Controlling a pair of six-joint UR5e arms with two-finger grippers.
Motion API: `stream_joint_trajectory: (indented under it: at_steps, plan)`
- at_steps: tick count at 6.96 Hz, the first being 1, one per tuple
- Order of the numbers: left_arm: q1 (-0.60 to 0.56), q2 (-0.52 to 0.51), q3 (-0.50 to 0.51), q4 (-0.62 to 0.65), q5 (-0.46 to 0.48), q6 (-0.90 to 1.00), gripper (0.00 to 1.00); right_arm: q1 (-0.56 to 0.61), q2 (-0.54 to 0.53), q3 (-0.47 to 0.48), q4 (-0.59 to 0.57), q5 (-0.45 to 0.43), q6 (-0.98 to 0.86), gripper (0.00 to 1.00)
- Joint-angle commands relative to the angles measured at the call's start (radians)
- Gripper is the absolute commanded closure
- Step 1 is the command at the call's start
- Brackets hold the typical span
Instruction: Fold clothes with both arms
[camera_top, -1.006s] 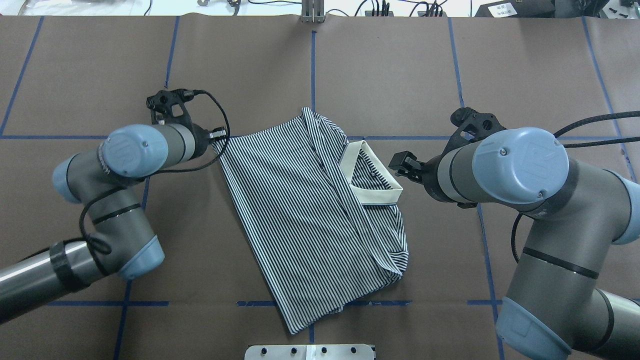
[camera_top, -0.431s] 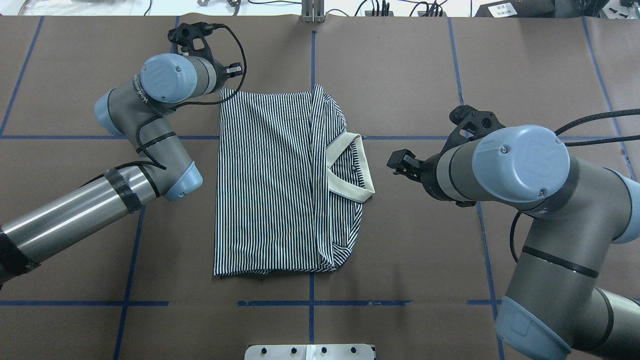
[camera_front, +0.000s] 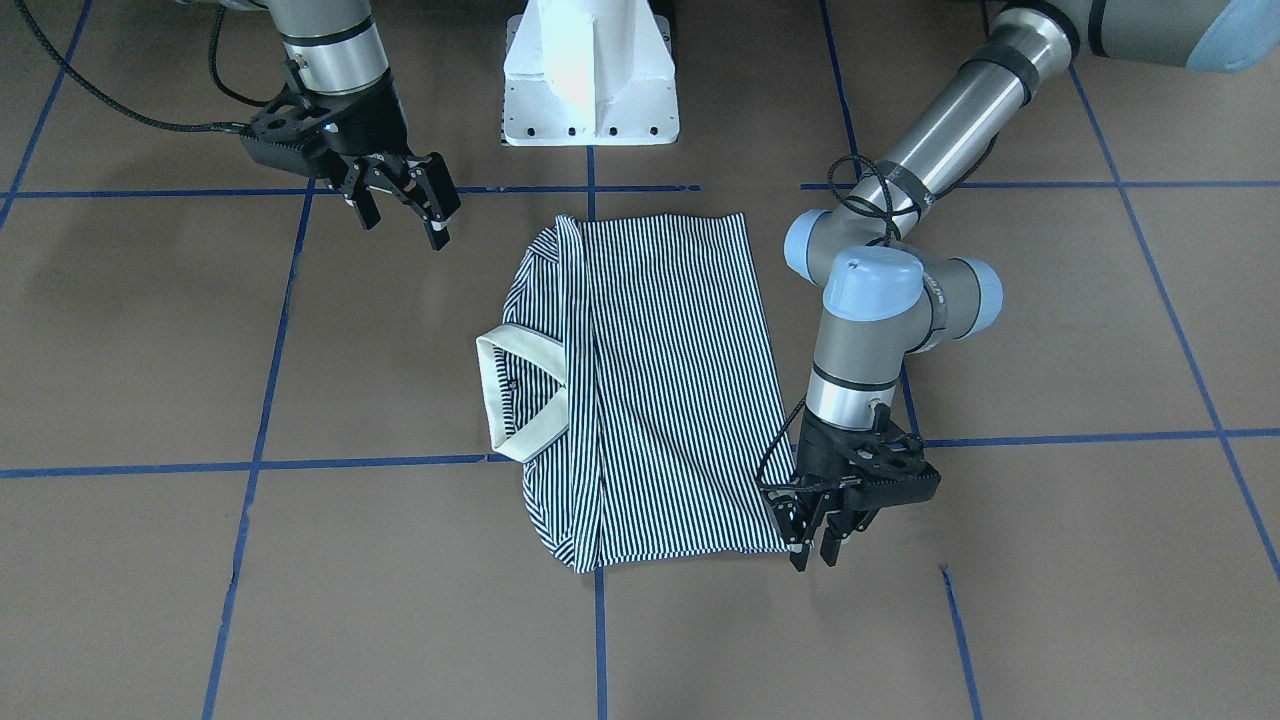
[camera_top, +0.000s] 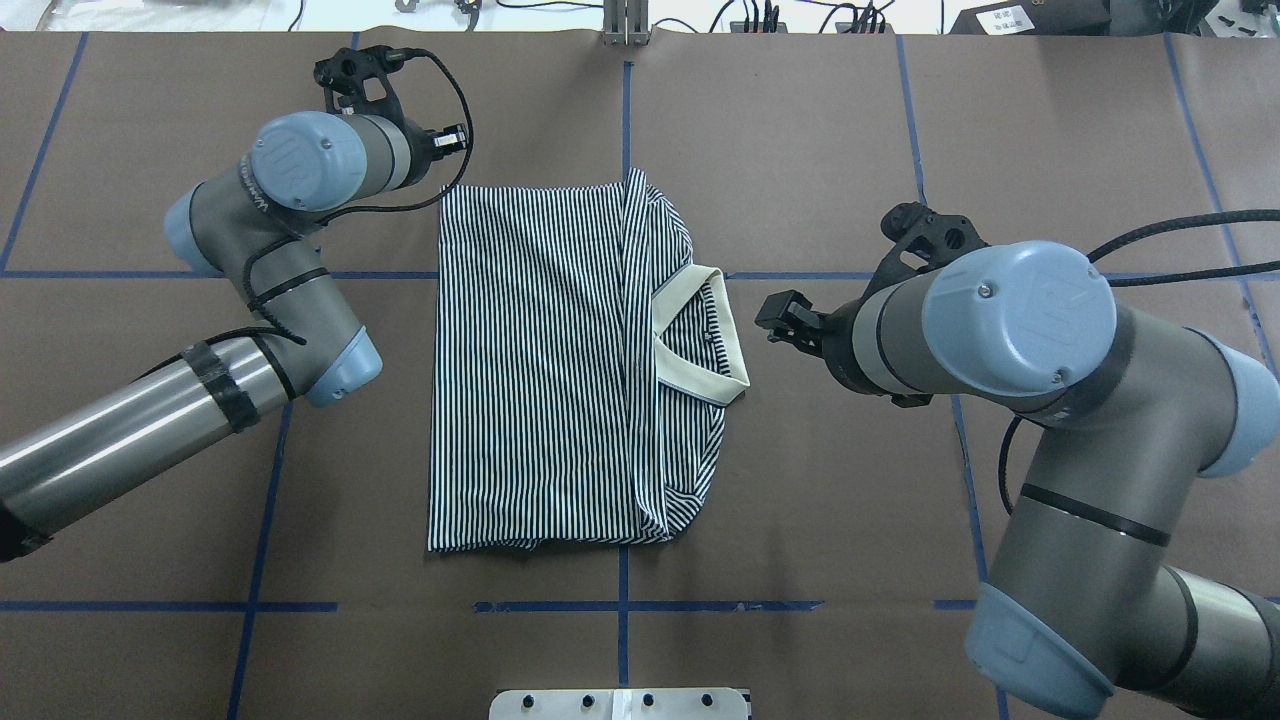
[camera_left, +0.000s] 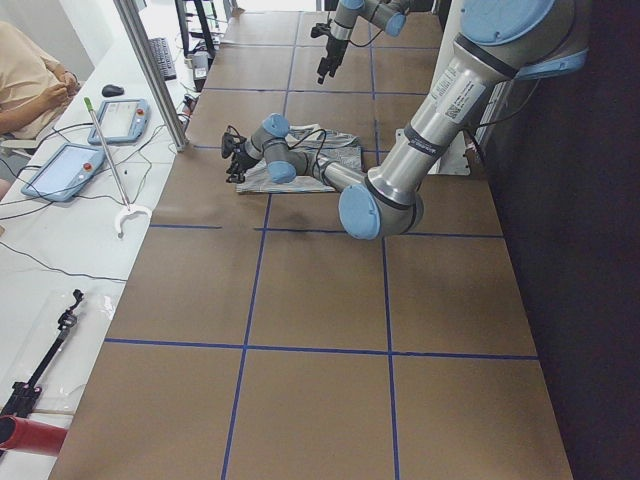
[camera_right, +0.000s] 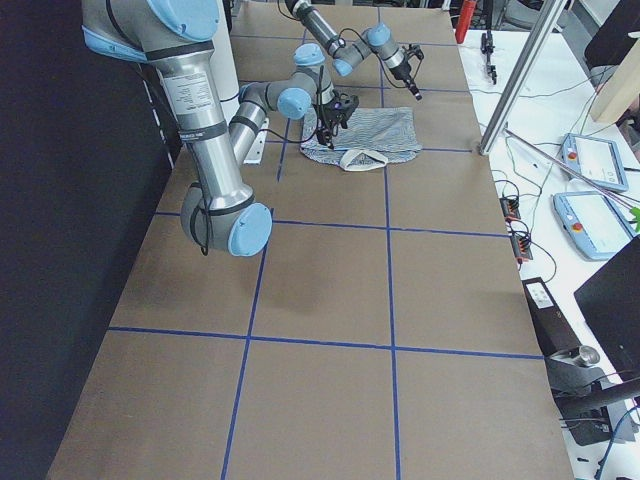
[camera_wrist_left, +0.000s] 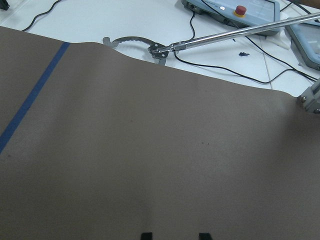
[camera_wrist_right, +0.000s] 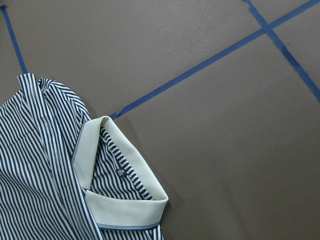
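The striped polo shirt (camera_top: 540, 370) lies folded flat on the brown table, its cream collar (camera_top: 700, 340) turned toward my right arm. In the front-facing view the shirt (camera_front: 660, 380) sits mid-table. My left gripper (camera_top: 452, 138) hovers at the shirt's far left corner (camera_front: 785, 540). It is open (camera_front: 813, 555), and its wrist view shows both fingertips (camera_wrist_left: 146, 235) apart over bare table. My right gripper (camera_top: 768, 320) stands open (camera_front: 402, 222) a short way off the collar, empty. Its wrist view shows the collar (camera_wrist_right: 125, 190) and shirt (camera_wrist_right: 40, 170) below.
Blue tape lines (camera_top: 625, 130) grid the brown table. The white pedestal base (camera_front: 590, 75) stands at the robot's side. Beyond the far edge lie cables, a metal rod (camera_wrist_left: 225, 36) and control tablets (camera_left: 60, 170).
My left gripper pulled the shirt's corner toward the far edge, squaring the shirt, then let go and shifted slightly left. My right gripper crept a little toward the collar.
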Motion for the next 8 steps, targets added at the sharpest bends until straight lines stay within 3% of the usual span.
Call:
stream_joint_trajectory:
  at_steps: [1,5,8]
  plan:
    - [-0.003,0.155,-0.227,0.004,-0.087,-0.006,0.55,-0.007,0.13,-0.162,0.029,0.001,-0.006,0.0]
    - [-0.001,0.19,-0.275,0.009,-0.095,-0.034,0.54,-0.144,0.269,-0.358,0.044,0.027,-0.226,0.0]
    - [0.002,0.191,-0.277,0.009,-0.095,-0.036,0.54,-0.204,0.258,-0.374,0.046,0.015,-0.259,0.0]
